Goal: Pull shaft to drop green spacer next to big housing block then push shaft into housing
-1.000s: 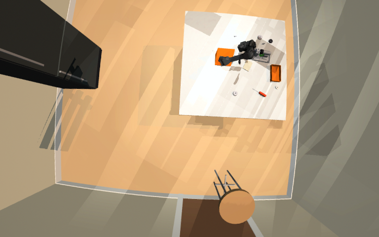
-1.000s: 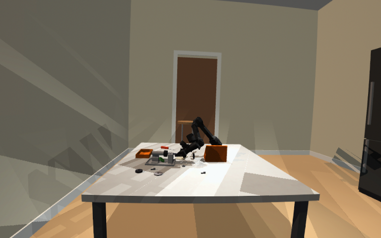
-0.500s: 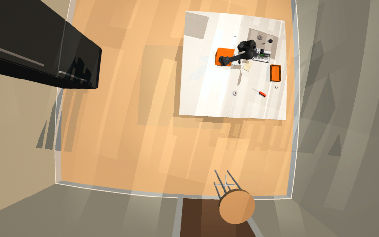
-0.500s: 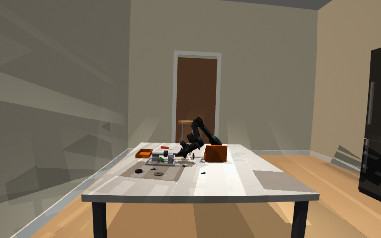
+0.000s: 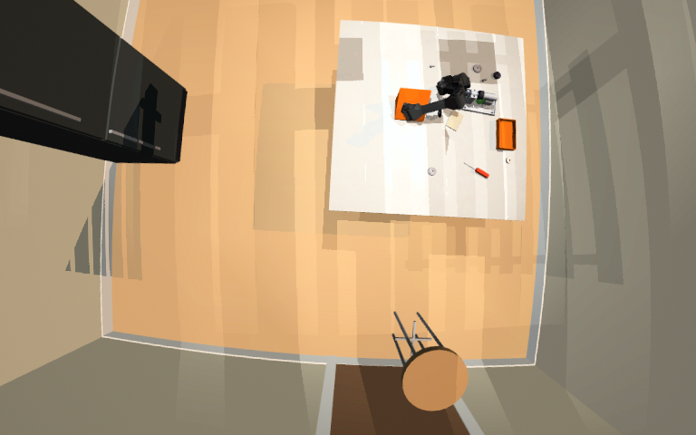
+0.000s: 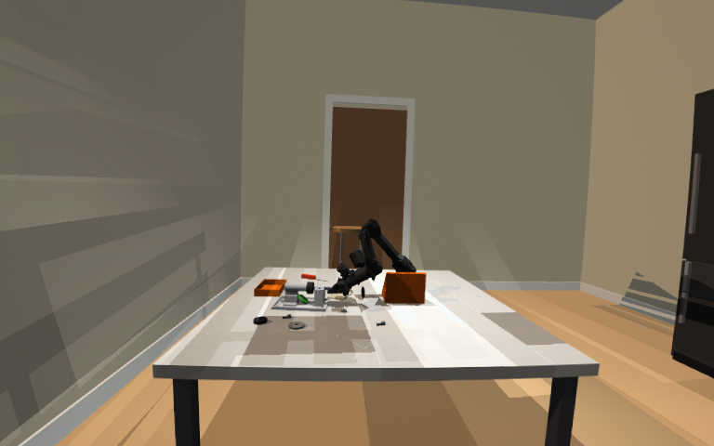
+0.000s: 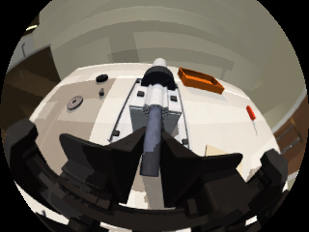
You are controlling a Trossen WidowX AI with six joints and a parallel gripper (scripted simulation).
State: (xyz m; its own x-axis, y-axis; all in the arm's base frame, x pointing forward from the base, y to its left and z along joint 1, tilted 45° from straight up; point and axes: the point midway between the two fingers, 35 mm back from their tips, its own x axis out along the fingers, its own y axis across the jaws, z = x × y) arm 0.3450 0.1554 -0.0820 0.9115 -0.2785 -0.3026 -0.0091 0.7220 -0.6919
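Observation:
My gripper [image 6: 334, 289] [image 7: 153, 130] is shut on the grey shaft [image 7: 154, 123], whose free end points back between the fingers. The shaft runs through the near support block [image 6: 319, 296] towards the big housing [image 5: 491, 95] [image 6: 295, 287]. The green spacer [image 5: 480, 101] [image 6: 302, 298] is off the shaft line, leaning low beside the housing's foot; whether it touches the base plate is too small to tell. It is hidden in the wrist view. A black spacer [image 5: 480, 94] [image 6: 310, 287] [image 7: 158, 76] is at shaft height between block and housing. Any gap to the housing is unclear.
The base plate [image 6: 279, 307] lies under the fixture. An orange box [image 5: 412, 96] [image 6: 403, 288] stands by the arm's base. An orange tray [image 5: 506, 134] [image 7: 200, 81], a red screwdriver [image 5: 481, 172], a grey ring [image 6: 296, 325] and a black ring [image 6: 259, 320] lie around.

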